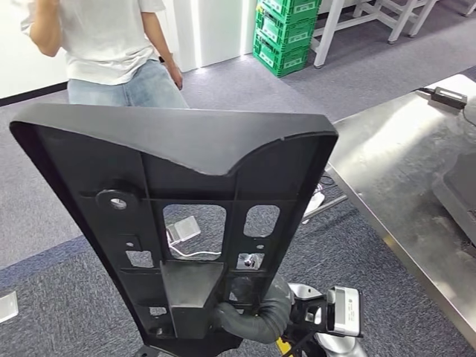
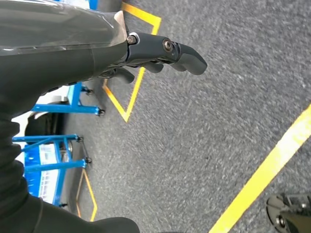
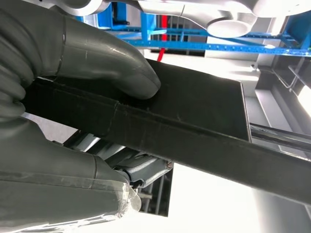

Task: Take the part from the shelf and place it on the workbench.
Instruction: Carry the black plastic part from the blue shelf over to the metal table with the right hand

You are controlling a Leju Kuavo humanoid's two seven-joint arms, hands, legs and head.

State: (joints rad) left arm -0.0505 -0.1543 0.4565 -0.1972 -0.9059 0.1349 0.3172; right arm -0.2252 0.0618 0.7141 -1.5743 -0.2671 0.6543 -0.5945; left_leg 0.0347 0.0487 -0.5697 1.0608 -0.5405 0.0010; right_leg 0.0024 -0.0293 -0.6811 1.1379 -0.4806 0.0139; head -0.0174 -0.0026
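Gripping black part | right hand | left hand empty

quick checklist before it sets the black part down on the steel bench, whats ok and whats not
1. Right hand grips the black part: ok, thumb pressed on its flat face, fingers under it.
2. Left hand free of any load: ok, it hangs over the carpet holding nothing.
3. Part over the workbench: not ok, it is above the carpet, the bench off to the right.
4. Landing spot bare: cannot tell; a dark object lies at the bench's right edge and a small black device at its far end.
5. Person out of the path: ok, standing beyond the part, away from the bench.
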